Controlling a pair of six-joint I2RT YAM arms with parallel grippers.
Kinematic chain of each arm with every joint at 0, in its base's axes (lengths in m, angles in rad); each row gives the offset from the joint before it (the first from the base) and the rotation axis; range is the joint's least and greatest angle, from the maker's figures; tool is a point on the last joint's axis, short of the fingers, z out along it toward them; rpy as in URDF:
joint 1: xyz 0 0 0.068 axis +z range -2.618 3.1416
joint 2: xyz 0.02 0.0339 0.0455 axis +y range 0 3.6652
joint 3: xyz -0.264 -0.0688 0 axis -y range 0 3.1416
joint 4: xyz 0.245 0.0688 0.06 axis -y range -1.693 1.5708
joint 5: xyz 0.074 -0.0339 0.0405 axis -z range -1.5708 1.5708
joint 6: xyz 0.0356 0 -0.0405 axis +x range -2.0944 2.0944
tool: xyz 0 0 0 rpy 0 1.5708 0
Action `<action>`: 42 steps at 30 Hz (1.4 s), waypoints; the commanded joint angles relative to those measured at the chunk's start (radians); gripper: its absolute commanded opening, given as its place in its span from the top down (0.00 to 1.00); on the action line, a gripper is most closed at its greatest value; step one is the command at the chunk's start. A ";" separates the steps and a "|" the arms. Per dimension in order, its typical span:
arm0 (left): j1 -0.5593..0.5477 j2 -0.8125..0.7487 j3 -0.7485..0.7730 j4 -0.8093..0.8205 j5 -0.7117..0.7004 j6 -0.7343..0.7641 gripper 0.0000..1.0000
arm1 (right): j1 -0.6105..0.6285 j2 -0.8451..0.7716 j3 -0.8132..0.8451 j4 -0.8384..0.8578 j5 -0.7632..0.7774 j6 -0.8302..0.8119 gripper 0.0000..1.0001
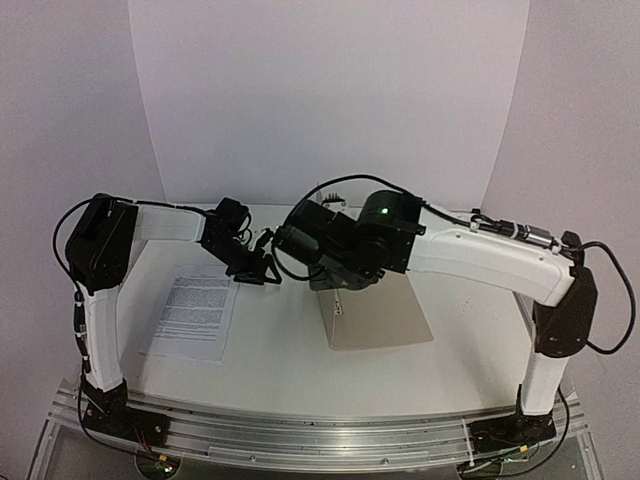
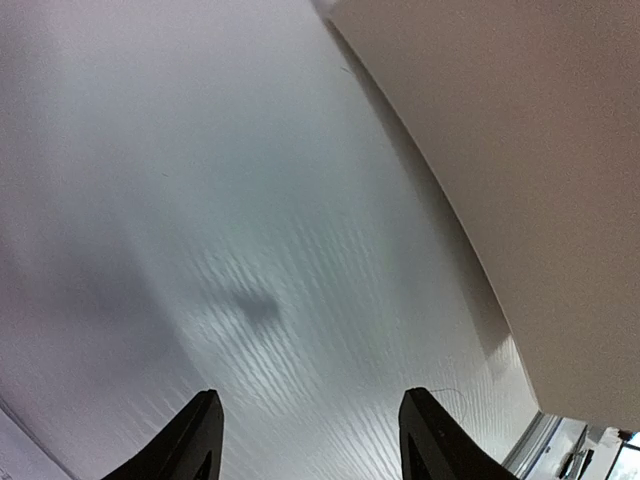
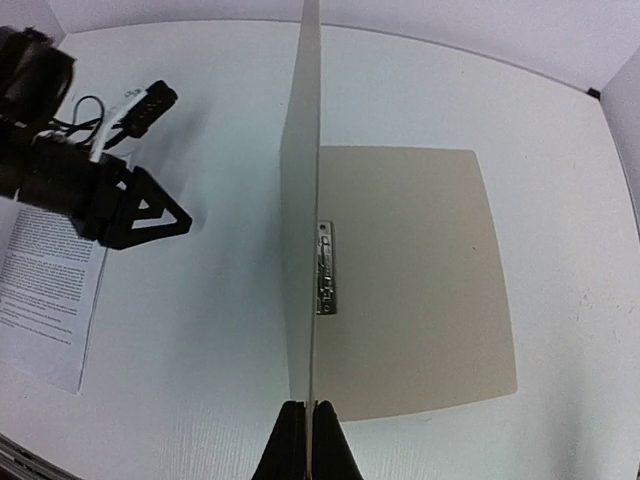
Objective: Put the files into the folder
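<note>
Your right gripper (image 3: pixel 307 425) clamps the folder (image 3: pixel 410 280) cover upright; files (image 1: pixel 195 312) lie near-left of your left gripper (image 1: pixel 265 268), jaws apart, empty.

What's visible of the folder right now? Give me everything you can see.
The folder is thin, plain beige card, lying open on the white table. One cover lies flat. The raised cover stands upright, pinched at one edge by the shut jaws of the right gripper. A small metal clip sits at the inner spine. No sheets are inside.
</note>
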 commanded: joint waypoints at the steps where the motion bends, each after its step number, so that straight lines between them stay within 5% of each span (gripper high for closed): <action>1: 0.067 0.088 0.161 0.000 0.070 -0.025 0.42 | 0.096 0.121 0.180 -0.102 0.170 -0.073 1.00; 13: 0.071 0.266 0.332 0.012 0.113 -0.007 0.46 | 0.207 0.226 0.218 0.145 0.136 -0.355 1.00; 23: 0.027 0.317 0.313 0.068 0.246 -0.100 0.51 | 0.261 0.256 0.224 0.268 0.191 -0.535 1.00; 27: -0.032 0.343 0.339 0.099 0.309 -0.145 0.51 | 0.260 0.140 0.085 0.256 0.322 -0.533 1.00; 33: -0.082 0.381 0.400 0.135 0.359 -0.205 0.50 | 0.241 0.039 -0.050 0.254 0.267 -0.600 1.00; 42: 0.048 0.328 0.451 -0.057 0.145 -0.021 0.42 | 0.207 0.230 -0.001 0.122 0.233 -0.373 1.00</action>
